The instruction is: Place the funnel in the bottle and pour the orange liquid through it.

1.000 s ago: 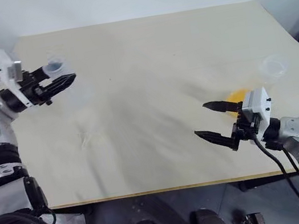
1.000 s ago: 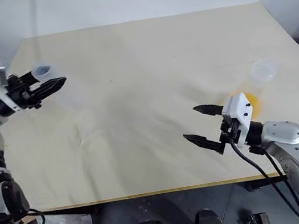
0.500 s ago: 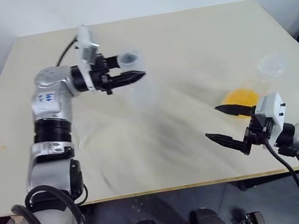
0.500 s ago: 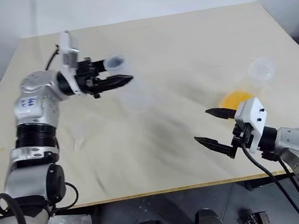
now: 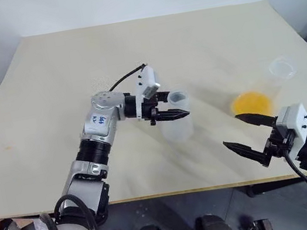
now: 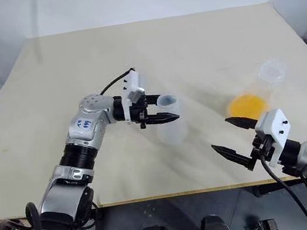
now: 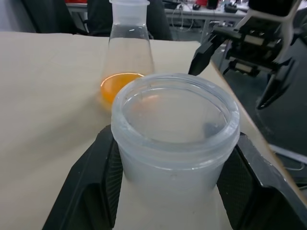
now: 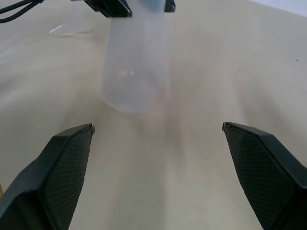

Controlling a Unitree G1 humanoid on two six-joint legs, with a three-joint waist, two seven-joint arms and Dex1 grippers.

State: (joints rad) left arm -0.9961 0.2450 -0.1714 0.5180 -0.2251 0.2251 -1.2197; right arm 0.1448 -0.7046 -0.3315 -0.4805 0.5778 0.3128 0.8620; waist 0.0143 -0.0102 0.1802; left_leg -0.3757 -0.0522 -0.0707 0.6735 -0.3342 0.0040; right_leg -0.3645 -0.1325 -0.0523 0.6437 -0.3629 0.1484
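While the bottle [image 5: 176,117] is clamped by its wide neck between the two black fingers of the left hand [image 5: 176,104], the step in hand is judged to be the positioning of the receiving vessel, with the funnel stage not yet reached. The bottle is found near the middle of the tabletop [image 5: 72,58], somewhat toward its near edge; whether its flared base is resting on the surface or is held just above it cannot be told. It is seen as clear and colourless, with a thick rounded rim and an open, empty mouth; in the left wrist view nothing is seated in that mouth.

To the right, toward the right edge, a broader conical flask [image 5: 267,86] is stood, well apart from the bottle, and the orange liquid [image 5: 248,101] is seen as a shallow bright pool in its base. The funnel cannot be made out with any certainty.

At the near right corner the right hand [image 5: 244,132] is held with its fingers wide apart and nothing between them, just beside the flask on its near side.

For the next move, a steady upright standing place for the bottle is judged to be called for, after which the funnel would have to be found and seated in the neck.
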